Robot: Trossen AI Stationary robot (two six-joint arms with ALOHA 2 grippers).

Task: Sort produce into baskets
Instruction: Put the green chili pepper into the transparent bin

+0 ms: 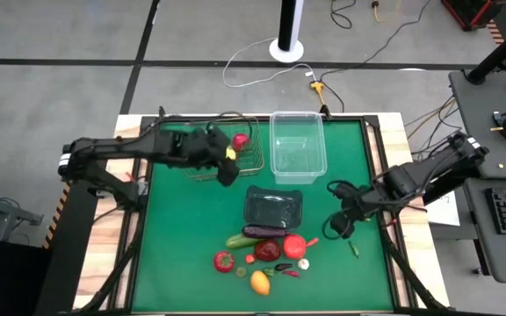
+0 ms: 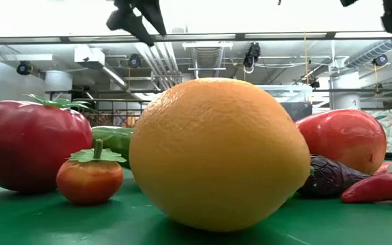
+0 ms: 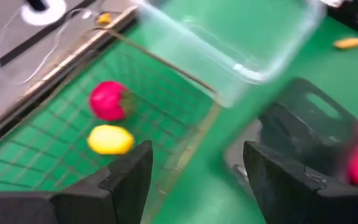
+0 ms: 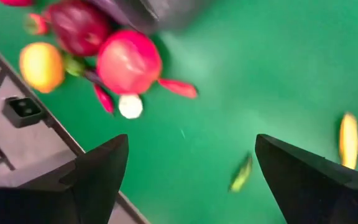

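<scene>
Plain green table mat (image 1: 191, 237); yellow lemon (image 3: 110, 139) beside pink-red round fruit (image 3: 107, 100) in gold wire basket (image 1: 202, 171); clear plastic tub (image 1: 296, 145); glossy dark tray (image 1: 273, 207).

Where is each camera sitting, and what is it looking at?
High view: above, looking straight down on the green table, both arms.
Low view: on the tabletop, looking across past an orange fruit; arm parts at top.
Left wrist view: on the left arm, over the wire basket; left gripper open.
Right wrist view: on the right arm, looking down; right gripper open.
Shared: the orange fruit shows in the high, low and right wrist views.
</scene>
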